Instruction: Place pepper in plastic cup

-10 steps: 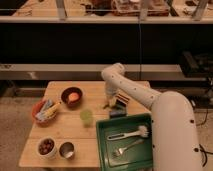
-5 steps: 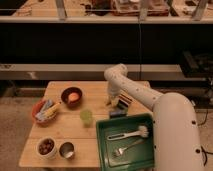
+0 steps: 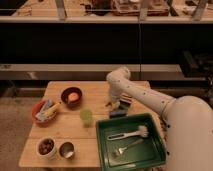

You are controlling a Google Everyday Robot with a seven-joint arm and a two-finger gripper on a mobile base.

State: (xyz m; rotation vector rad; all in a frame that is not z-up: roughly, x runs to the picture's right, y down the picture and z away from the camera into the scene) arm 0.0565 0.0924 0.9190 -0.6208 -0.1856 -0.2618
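Note:
The plastic cup, small, translucent and yellow-green, stands upright on the wooden table, left of the green tray. My gripper hangs low over the table's middle back, to the right of the cup and a little behind it, apart from it. A small slim dark thing shows at the gripper's left side and looks like the pepper. I cannot tell whether it is held or lies on the table. A dark blue-green block lies just below the gripper.
A green tray at the front right holds a brush and a fork. A brown bowl, a red bowl with packets, a white cup with brown contents and a metal cup stand on the left.
The gripper has shifted slightly to the right near the block. The cup and the other things have not moved.

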